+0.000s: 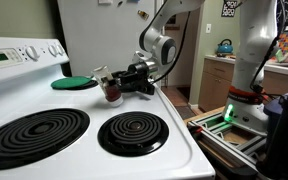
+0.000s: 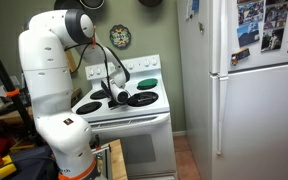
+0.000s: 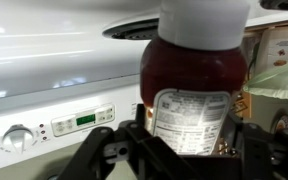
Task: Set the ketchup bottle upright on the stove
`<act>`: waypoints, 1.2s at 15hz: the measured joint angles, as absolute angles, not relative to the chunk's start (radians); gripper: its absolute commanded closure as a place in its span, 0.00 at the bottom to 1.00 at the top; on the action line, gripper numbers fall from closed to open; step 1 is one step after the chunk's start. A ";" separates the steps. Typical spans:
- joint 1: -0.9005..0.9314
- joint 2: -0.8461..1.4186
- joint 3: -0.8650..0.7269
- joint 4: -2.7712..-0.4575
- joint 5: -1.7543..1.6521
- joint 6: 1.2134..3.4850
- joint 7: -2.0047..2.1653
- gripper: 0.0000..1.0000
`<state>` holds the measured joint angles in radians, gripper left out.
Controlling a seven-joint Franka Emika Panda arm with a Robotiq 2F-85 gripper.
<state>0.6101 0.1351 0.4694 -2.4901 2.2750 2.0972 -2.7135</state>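
White enamel covers the electric stove (image 1: 44, 98) with four black coil burners; its back control panel (image 1: 14, 52) stands at the far left in an exterior view. Further right, a flat green disc (image 1: 74, 83) lies on a rear burner. Just beside the disc, at its three o'clock, is the small clear plastic ketchup bottle (image 1: 111, 90) with dark red contents and a pale top. The bottle leans, its top toward eleven o'clock, low over the white surface between the burners. I cannot tell if its base touches. The black Robotiq gripper (image 1: 122, 82) is at the bottle's three o'clock side and is clamped on its body. In the wrist view the label sits between the two fingers (image 3: 109, 150).

I judge the bottle to be light, with its weight low because of the sauce, so it should stand well once it is vertical. The plastic looks smooth and a little soft. A hard squeeze may dent it, and a weak one may let it slip. The middle of the body, at the label, seems the best place to hold it.
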 measured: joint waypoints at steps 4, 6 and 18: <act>0.592 0.083 0.460 -2.543 2.324 2.063 -2.714 0.55; 0.584 0.066 0.460 -2.559 2.333 2.050 -2.714 0.55; 0.524 -0.037 0.458 -2.579 2.358 2.017 -2.713 0.55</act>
<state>0.5240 -0.0366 0.4579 -2.5790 2.3575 2.0169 -2.7135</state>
